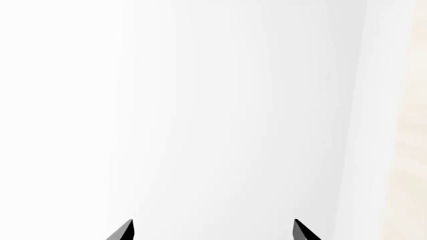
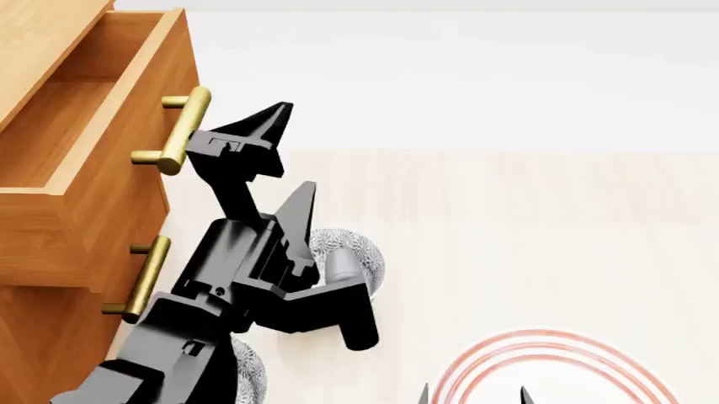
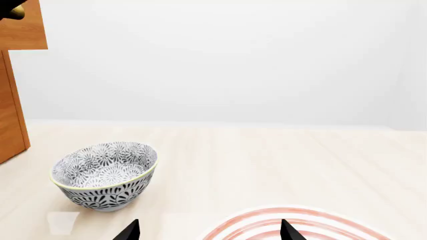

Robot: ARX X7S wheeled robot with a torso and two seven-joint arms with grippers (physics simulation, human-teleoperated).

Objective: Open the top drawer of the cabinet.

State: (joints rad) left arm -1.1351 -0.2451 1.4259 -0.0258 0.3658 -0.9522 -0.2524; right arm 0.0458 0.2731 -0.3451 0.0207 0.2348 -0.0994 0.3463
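Head view. Cabinet (image 2: pixel 45 337), orange-brown wood w/ lighter top, stands at scene left. Top drawer (image 2: pixel 84 143) is pulled out toward the right, its lighter interior exposed; brass bar handle (image 2: pixel 180 130) on its front. Lower drawer front carries a matching handle (image 2: pixel 144 278) and sits further back, under the projecting top drawer.

Left gripper (image 2: pixel 275 156), black, is just right of the top drawer's handle; fingers spread apart, one tip near the handle's far end, the other lower and nearer. No finger is clamped on the bar. Left wrist view shows only white wall between two separated fingertips (image 1: pixel 123 231).

Patterned bowl (image 3: pixel 105 175), black-on-white, rests on pale floor near the cabinet's base; in head view it is partly hidden behind the left arm. Red-ringed plate (image 2: pixel 551 370) lies near right.

Right gripper (image 3: pixel 210 231): jaws apart, tips hang above the plate's rim, holding nothing.
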